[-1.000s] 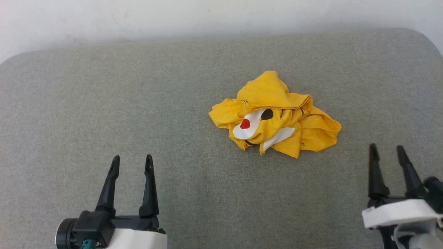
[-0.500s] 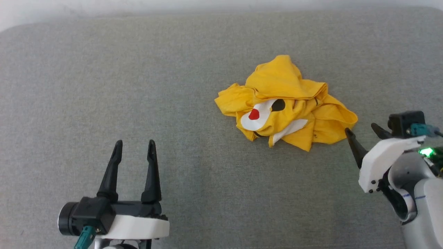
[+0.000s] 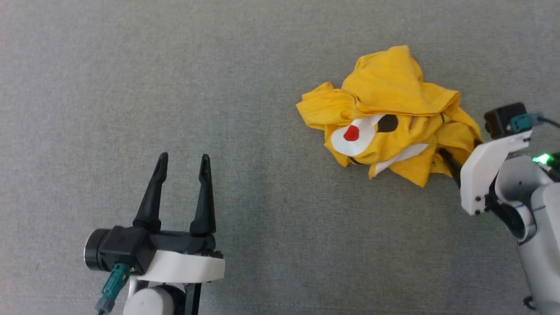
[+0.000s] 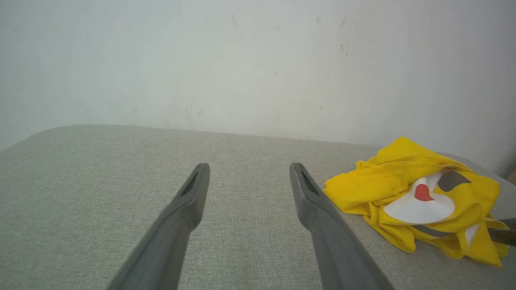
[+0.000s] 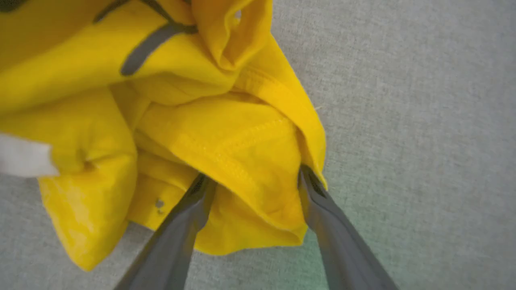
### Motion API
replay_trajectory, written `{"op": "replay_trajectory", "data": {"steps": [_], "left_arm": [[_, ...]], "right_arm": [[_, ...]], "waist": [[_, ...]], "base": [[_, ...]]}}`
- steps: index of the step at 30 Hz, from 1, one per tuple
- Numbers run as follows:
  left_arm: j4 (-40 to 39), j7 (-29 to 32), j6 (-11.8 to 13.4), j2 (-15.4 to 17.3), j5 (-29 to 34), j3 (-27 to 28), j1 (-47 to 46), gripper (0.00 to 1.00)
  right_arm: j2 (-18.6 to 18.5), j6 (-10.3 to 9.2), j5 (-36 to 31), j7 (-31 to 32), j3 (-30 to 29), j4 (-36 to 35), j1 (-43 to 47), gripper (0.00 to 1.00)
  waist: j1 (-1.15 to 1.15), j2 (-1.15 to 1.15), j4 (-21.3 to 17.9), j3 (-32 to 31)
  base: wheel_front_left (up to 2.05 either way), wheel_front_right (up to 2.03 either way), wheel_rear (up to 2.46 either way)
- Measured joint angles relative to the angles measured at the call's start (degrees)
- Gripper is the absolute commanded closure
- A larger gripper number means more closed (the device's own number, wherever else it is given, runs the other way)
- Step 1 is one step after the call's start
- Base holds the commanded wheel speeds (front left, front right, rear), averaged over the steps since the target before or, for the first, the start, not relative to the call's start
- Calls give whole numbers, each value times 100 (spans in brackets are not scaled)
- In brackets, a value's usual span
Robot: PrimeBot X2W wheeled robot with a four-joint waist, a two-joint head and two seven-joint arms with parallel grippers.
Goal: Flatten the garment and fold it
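Observation:
The garment [image 3: 393, 87] is a bright yellow T-shirt lying crumpled on the grey padded surface, right of centre, with a white oval, a red dot and a black patch showing. It also appears at the right of the left wrist view [image 4: 403, 177]. My right gripper [image 3: 459, 151] is at the garment's right edge. Its jaws stand open astride a hemmed fold of yellow cloth [image 5: 225, 133], with the fingertips [image 5: 201, 183] touching the fabric. My left gripper [image 3: 183, 156] hovers open and empty at the lower left, well apart from the garment.
The grey fabric-covered surface [image 3: 131, 87] spreads wide to the left of and in front of the garment. In the left wrist view a white wall [image 4: 242, 60] rises behind its far rounded edge [image 4: 121, 128].
The head camera has tilted down, so the wall has left its view. My right gripper has swung forward to the garment's right edge and now straddles a fold. The left gripper has barely moved.

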Motion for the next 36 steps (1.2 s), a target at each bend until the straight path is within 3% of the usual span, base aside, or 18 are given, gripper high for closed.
{"op": "replay_trajectory", "data": {"steps": [2, 3, 4, 5, 13, 21, 30, 36], "left_arm": [[19, 0, 0, 0, -2, -32, -55, 0], [31, 0, 1, 0, -9, -41, -69, 0], [49, 0, 2, -1, -16, -47, -91, 0], [57, 0, 3, -1, -23, -49, -114, 0], [157, 0, 43, -3, -52, -18, -116, 0], [200, 0, 43, -10, -60, 10, 13, 0], [226, 0, 43, -14, -103, 73, 294, 0], [248, 0, 16, -15, -104, 73, 361, 0]], "right_arm": [[4, 0, 52, -1, -30, 120, -158, 4], [0, 0, 55, -11, -27, 154, -225, 54], [-13, 0, 58, -54, -20, 172, -280, 72], [-10, 0, 90, -77, -21, 183, -322, 100], [103, -7, 647, -152, 94, -98, -430, 100], [183, -5, 1232, -7, -199, -1433, -254, 100], [425, -5, 1224, 437, -1247, -2804, 1349, 100], [856, -5, 973, 655, -1541, -2866, 2833, 100]], "waist": [[0, 0, 59, 96], [0, 0, 88, 139], [0, 0, 116, 177], [-1, 0, 139, 211], [1, 0, 110, 166], [0, 0, -89, -289], [-2, 0, -308, -754], [-2, 0, -384, -862]], "base": [[0, 0, 0], [0, 0, 0], [0, 0, 0], [0, 0, 0], [0, 0, 0], [0, 0, 0], [0, 0, 0], [0, 0, 0]]}}
